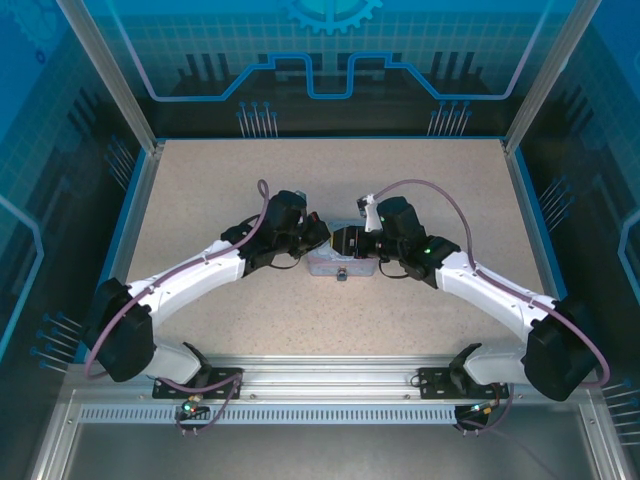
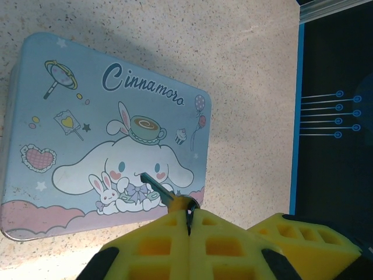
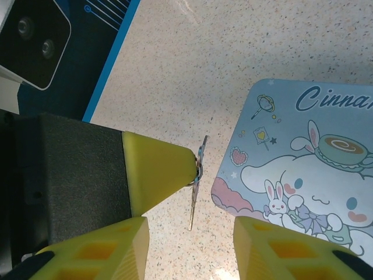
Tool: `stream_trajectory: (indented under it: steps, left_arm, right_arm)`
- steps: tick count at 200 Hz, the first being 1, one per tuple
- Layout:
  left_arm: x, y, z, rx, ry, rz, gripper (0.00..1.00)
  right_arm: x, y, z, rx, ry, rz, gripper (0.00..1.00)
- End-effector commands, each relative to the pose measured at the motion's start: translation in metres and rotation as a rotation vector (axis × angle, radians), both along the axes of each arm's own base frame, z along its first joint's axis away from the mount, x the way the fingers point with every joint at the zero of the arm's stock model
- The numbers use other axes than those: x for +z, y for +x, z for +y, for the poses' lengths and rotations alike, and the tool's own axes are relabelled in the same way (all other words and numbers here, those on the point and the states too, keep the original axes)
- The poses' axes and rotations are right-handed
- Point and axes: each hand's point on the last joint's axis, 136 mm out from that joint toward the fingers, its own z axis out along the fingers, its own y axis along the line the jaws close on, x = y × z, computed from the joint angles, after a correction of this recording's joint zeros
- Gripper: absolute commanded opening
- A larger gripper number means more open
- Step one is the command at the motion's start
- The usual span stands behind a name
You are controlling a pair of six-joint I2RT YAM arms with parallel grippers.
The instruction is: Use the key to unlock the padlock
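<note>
One risk: the left gripper is pinching the key by its end, blade pointing toward 10 o'clock, and it could be twisting loose; the right gripper is partly open.

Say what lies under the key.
The tin lies beneath the key. The left gripper covers the key's head; contact with the tin cannot be told.

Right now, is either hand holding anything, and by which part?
The left hand pinches the key by its round head end, with the blade pointing toward the tin. The right hand is open and holds nothing.
</note>
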Motion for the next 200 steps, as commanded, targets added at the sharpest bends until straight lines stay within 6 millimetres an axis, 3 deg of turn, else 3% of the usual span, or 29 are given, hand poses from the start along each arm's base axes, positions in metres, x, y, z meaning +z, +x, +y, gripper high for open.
stream_trajectory:
  steps: [1,31,36,55,84,141,200]
  left_arm:
    - [0.017,0.0,-0.012,-0.023,-0.042,-0.014,0.0]
    - [0.017,0.001,-0.012,-0.024,-0.031,-0.012,0.0]
    - [0.017,0.001,-0.012,-0.025,-0.031,-0.011,0.0]
    - [0.016,0.001,-0.011,-0.025,-0.026,-0.011,0.0]
    - [0.015,0.0,-0.011,-0.027,-0.022,-0.007,0.0]
    - [0.014,0.0,-0.012,-0.016,-0.033,0.022,0.0]
    - [0.016,0.0,-0.016,-0.014,-0.05,0.04,0.0]
  right_arm:
    - [0.006,0.001,0.009,0.026,0.021,-0.022,0.42]
    - [0.006,-0.002,0.006,0.014,0.025,-0.019,0.41]
    - [-0.005,-0.005,0.001,0.004,0.006,0.0,0.42]
    - [-0.014,-0.007,-0.015,-0.05,-0.029,0.01,0.47]
    - [-0.014,-0.012,-0.028,-0.078,0.008,0.004,0.49]
    - [-0.001,-0.017,-0.011,0.004,0.065,-0.048,0.47]
    - [0.003,-0.006,0.004,0.023,0.058,-0.056,0.45]
